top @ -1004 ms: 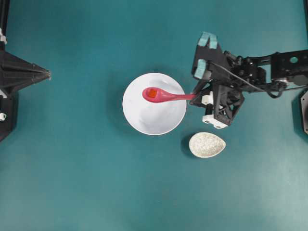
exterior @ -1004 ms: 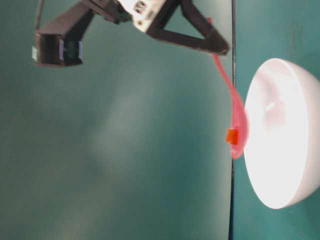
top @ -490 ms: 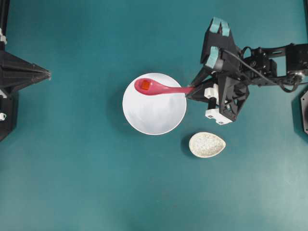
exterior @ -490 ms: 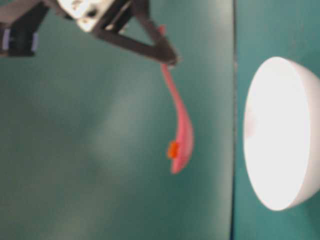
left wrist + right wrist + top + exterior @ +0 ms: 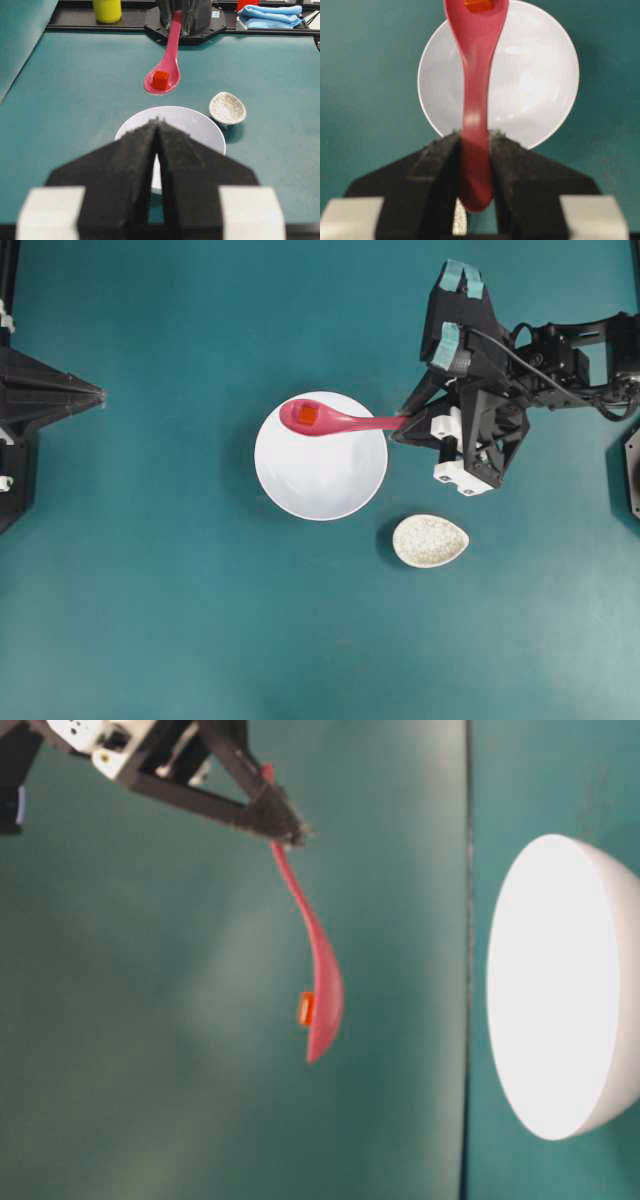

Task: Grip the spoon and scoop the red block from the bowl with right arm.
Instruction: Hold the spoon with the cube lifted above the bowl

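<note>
My right gripper is shut on the handle of the pink-red spoon. The spoon hangs well above the white bowl, its scoop over the bowl's far-left rim in the overhead view. The small red block sits in the scoop. The bowl's inside shows nothing in it. My left gripper rests at the far left, shut and holding nothing, pointed toward the bowl.
A small speckled egg-shaped dish lies on the teal table just right of and below the bowl. Along the table's far edge in the left wrist view stand a yellow cup and a blue cloth.
The right gripper has lifted the spoon, with the block in its scoop, up out of the bowl and away from it; the scoop shifted toward the bowl's upper-left rim.
</note>
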Controlling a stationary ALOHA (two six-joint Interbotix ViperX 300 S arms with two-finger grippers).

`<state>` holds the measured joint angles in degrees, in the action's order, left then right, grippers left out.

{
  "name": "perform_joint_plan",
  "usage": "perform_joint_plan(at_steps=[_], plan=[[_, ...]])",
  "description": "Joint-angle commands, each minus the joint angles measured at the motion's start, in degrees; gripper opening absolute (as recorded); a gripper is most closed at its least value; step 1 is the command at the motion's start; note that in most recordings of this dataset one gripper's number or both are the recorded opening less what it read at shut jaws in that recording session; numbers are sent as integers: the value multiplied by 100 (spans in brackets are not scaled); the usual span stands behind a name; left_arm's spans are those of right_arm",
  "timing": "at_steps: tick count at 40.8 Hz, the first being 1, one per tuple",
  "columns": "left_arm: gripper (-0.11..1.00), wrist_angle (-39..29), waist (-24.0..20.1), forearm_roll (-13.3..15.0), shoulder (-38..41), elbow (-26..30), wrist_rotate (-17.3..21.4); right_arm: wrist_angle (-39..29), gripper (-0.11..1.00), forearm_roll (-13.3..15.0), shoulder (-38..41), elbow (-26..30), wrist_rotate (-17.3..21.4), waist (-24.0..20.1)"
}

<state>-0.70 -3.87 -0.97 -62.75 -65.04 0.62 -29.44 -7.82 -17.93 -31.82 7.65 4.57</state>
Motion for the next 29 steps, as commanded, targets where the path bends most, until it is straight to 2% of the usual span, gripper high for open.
perform_joint_plan(at_steps=[1,17,29], plan=[[0,44,35,0,18,185,-9,9,24,0,-141,167,-9,-18],[0,35,132,9,-9,193,-9,-9,24,0,-202,229,-9,-18],[0,26,132,9,-9,185,-9,-378,24,9,-281,316,-9,-9]])
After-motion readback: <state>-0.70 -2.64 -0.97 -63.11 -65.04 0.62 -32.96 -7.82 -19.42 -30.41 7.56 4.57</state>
